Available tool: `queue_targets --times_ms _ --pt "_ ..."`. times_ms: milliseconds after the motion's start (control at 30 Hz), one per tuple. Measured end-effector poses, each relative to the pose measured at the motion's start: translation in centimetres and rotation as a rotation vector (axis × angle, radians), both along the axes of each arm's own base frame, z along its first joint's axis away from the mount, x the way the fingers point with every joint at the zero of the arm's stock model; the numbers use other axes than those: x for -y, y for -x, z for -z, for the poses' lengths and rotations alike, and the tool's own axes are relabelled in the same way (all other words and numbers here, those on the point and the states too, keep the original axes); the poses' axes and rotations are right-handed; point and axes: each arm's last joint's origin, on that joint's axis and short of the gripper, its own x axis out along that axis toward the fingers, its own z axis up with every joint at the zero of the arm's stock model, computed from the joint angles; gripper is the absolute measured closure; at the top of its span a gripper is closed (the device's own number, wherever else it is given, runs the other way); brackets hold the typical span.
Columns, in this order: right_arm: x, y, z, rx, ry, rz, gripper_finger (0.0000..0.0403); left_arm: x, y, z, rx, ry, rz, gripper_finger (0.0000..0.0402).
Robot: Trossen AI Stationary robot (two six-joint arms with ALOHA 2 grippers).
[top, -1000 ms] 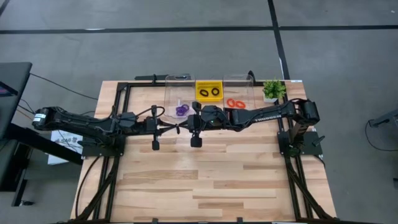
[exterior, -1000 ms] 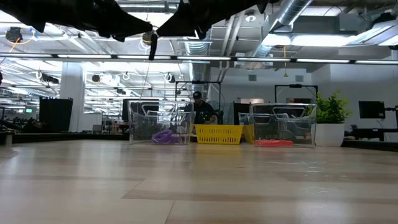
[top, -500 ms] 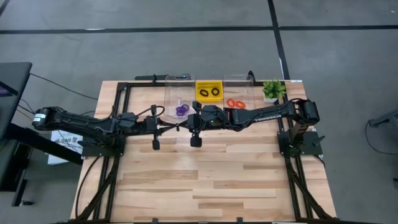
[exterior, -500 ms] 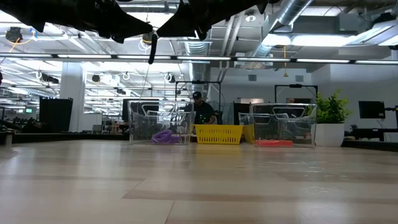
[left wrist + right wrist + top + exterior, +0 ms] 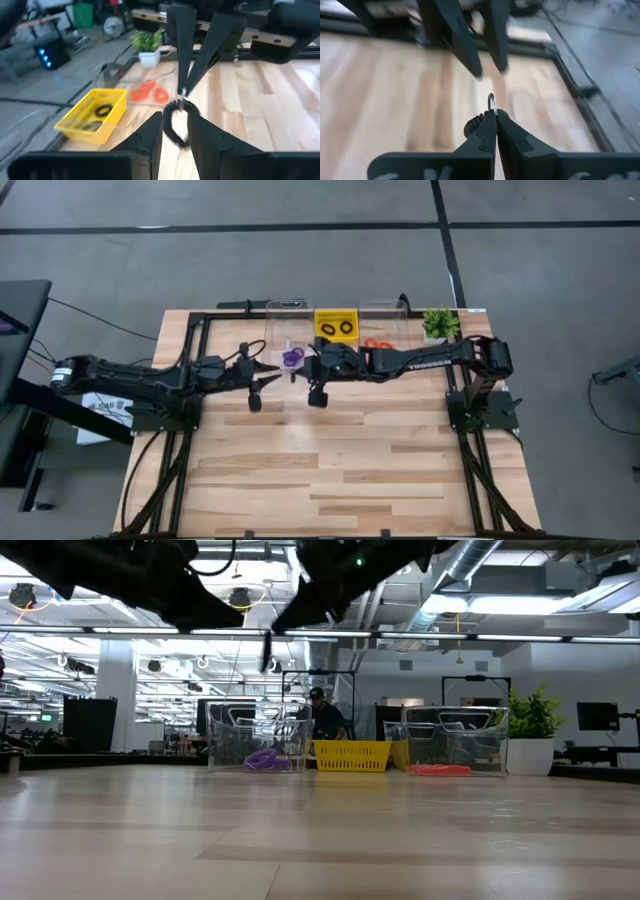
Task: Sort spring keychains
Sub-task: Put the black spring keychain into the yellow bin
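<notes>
Right gripper point(image 5: 492, 120) has its fingers pressed together on a black keychain point(image 5: 476, 123), pinching it near its small metal ring, and most of the coil is hidden behind the fingers in the right wrist view. Left gripper point(image 5: 175, 135) stands just opposite, tip to tip, with its fingers apart, just short of the hanging black coil and not clamped on it. In the high view a small gap shows between the grippers over the table point(image 5: 350, 470) and the keychain can be made out as a small dark shape at the right gripper's tip; in the low view the arms are cut off by the upper edge and only dark shapes show. Compared with a second ago, both arms have shifted toward the bins, the left gripper has turned toward the right one, and its fingers, closed then, have parted, while the right gripper's stay shut. Beyond the grippers, at the table's far edge, stand three containers in a row: a clear bin point(image 5: 285, 330) with purple keychains point(image 5: 292, 357), a yellow basket point(image 5: 336, 326) with two black keychains point(image 5: 337, 330), and a second clear bin point(image 5: 383, 320) with orange-red keychains point(image 5: 377, 344), partly covered by the right arm in the high view. A small potted plant point(image 5: 439, 324) sits beside that last bin. A person point(image 5: 324, 718) shows behind the basket in the low view
</notes>
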Motion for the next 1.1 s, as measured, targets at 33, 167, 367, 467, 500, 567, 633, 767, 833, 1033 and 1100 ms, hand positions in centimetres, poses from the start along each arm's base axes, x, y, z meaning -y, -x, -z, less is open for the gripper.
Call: queue_targets --times_ms 33,167,367,467,500,567,633,767,833,1033,1100 --pt "0.4 0.1 0.2 -0.022 0.009 0.025 0.0403 -0.2 0.0 0.1 -0.003 0.011 -0.014 0.0312" --pt "2.1 0.6 0.7 -0.092 0.050 0.134 0.0403 -1.2 0.1 0.1 -0.008 0.016 -0.070 0.0311" --pt "5.5 1.2 0.7 -0.112 0.098 0.279 0.0403 -2.6 0.4 0.1 -0.007 0.008 -0.182 0.0311" --pt "7.4 1.7 0.8 -0.126 0.115 0.329 0.0403 -3.4 0.5 0.1 -0.007 0.005 -0.237 0.0311" --pt "8.0 1.9 0.8 -0.137 0.126 0.338 0.0403 -3.6 0.6 0.1 -0.007 0.005 -0.252 0.0311" --pt "9.2 2.3 0.9 -0.159 0.146 0.356 0.0403 -4.2 0.7 0.1 -0.005 0.009 -0.282 0.0311" --pt "10.5 2.7 1.0 -0.179 0.157 0.378 0.0403 -4.7 0.9 0.1 0.000 0.021 -0.313 0.0311" --pt "13.1 3.9 1.2 -0.214 0.143 0.439 0.0403 -5.8 1.2 0.1 0.004 0.028 -0.372 0.0311" --pt "14.3 4.5 1.3 -0.231 0.136 0.470 0.0403 -6.3 1.4 0.1 0.005 0.029 -0.401 0.0311" --pt "16.9 5.7 1.5 -0.212 0.026 0.402 0.0403 -7.7 1.9 0.3 0.005 0.046 -0.482 0.0311" --pt "17.5 6.0 1.5 -0.207 0.011 0.400 0.0403 -8.0 2.0 0.4 -0.001 0.047 -0.500 0.0311"
